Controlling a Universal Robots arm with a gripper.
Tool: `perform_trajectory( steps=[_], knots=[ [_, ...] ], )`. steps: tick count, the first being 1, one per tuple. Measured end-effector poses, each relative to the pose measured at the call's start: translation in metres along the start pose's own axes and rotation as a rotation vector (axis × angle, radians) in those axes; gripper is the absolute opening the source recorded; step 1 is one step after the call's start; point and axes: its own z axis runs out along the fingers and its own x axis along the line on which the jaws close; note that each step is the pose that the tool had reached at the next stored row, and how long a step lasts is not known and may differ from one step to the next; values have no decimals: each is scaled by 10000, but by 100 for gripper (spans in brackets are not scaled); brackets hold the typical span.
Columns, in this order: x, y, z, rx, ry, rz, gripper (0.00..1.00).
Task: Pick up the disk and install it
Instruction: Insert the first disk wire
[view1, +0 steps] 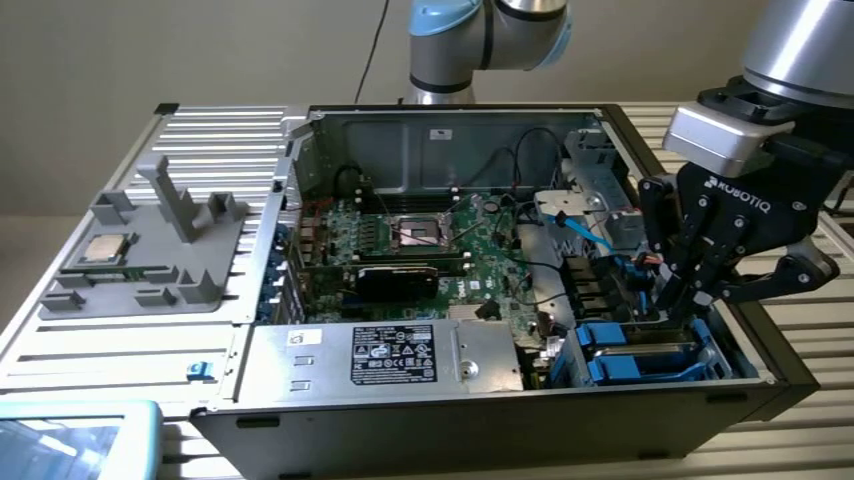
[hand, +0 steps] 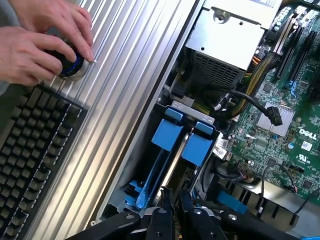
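**Disk install: nearly there, not in the grip**

Looking at the disk (hand: 167, 134) standing on edge, already down in the drive bay in the corner of the computer case (view1: 441, 440) toward the exterior view's right. So pickup done, and most of the sliding-in too, by the look of it. Can't tell whether fully seated or clicked in, so calling that bit left.

Seeing the pincer (hand: 173, 202) narrow, beside the disk's upper edge just inside the case wall. Doesn't read as a grip, going by the thin silver edge running to one side of the fingertips.

As for looks: bright blue plastic frame with two blue tabs at one end, slim silver-grey metal between the rails. Flat faces turned away, so nothing to say about any label.

Also spotted a person's hands (hand: 40, 45) on a round knob (hand: 72, 70) and a black keyboard (hand: 35, 150), all on the slatted counter (hand: 130, 75) outside the case, on the drive-bay side.
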Motion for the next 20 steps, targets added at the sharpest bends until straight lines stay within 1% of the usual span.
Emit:
perform_trajectory(
  steps=[9, 16, 17, 20],
  knots=[
    [-3, -2, 17, -137, -128, 1122, 16],
    [-5, -12, 16, -192, -175, 1557, 16],
    [-4, -17, 15, -197, -177, 1592, 16],
    [2, -36, 12, -219, -159, 1679, 16]
  ],
)
